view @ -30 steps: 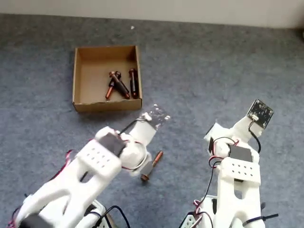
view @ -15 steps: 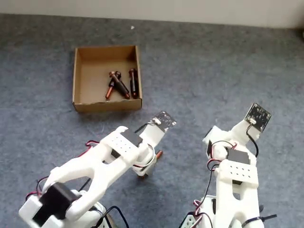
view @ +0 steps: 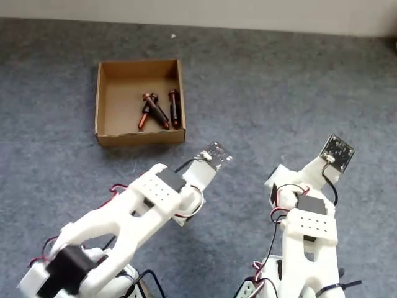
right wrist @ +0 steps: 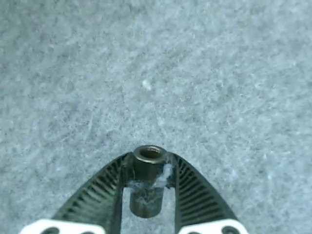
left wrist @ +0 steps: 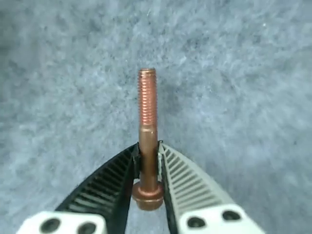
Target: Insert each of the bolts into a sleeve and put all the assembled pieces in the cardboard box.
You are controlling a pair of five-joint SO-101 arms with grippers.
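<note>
With your left hand (left wrist: 148, 151) gripping the bolt (left wrist: 147, 112) and your right hand (right wrist: 148, 157) the sleeve (right wrist: 146, 183), any tilt risks jamming the threads.

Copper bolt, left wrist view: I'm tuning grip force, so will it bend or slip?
Likely rigid: the bolt looks like solid metal. It might pivot, since the left gripper pinches only its smooth shank near the head.

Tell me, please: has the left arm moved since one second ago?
Yes. In the high view the left arm has shifted right, its wrist end farther from the cardboard box, and it now covers the bolt that showed beside it.
</note>
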